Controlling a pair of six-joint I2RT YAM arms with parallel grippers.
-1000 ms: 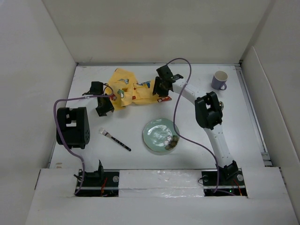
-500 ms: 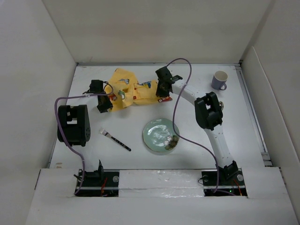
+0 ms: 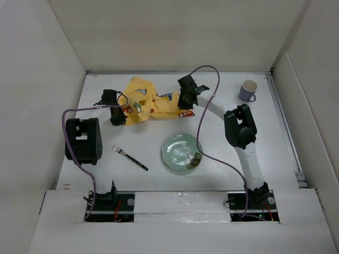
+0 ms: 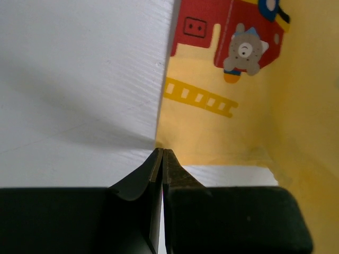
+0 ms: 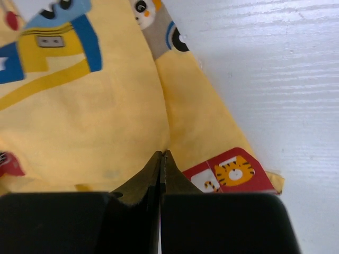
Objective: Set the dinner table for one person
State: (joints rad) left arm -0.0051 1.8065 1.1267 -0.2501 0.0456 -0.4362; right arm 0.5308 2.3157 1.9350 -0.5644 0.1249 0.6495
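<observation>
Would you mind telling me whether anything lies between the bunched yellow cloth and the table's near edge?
Yes. A green plate and a fork lie on the table between the yellow cloth and the near edge; the mug stands aside, far right.

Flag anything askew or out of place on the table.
The placemat is crumpled and folded over itself at the far left-centre, not flat; the left gripper and right gripper are each shut on an edge. The plate and fork sit on bare table nearer the arms, the fork lying diagonal.
</observation>
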